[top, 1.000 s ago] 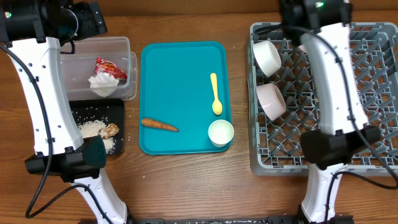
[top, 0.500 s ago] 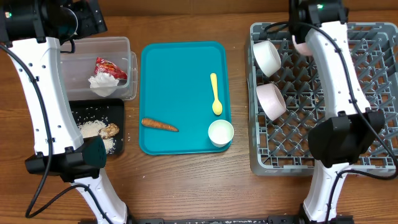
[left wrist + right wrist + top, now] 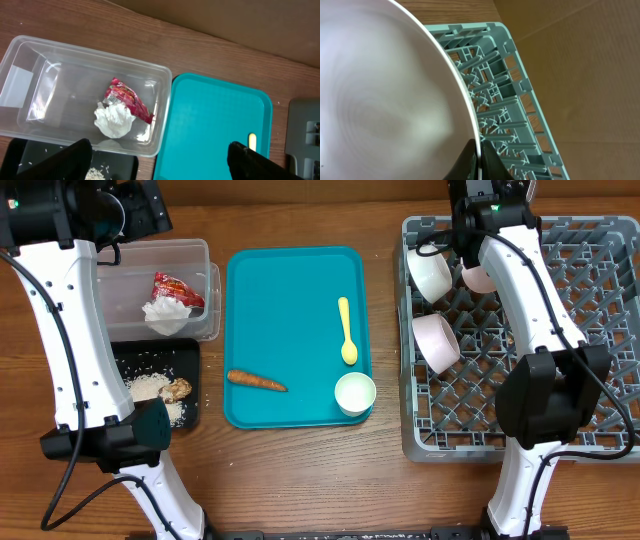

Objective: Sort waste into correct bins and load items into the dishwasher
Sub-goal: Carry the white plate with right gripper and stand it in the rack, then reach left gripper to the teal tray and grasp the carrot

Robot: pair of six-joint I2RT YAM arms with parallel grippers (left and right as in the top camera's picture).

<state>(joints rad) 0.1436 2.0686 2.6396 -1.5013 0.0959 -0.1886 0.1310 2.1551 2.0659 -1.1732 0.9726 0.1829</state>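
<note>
Right gripper point(image 3: 479, 161) pinches plate point(image 3: 385, 100) rim, bottom centre; dish rack point(image 3: 512, 112) wall just behind. Left gripper point(image 3: 160, 149) splayed wide, empty, clear tub point(image 3: 30, 55) beneath.

Overhead faces straight down on the whole tabletop point(image 3: 300, 480). Left wrist shares its clear tub point(image 3: 60, 90); right wrist sits close against the plate point(image 3: 380, 100).

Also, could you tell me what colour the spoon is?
The spoon is yellow, seen best in the overhead view.
</note>
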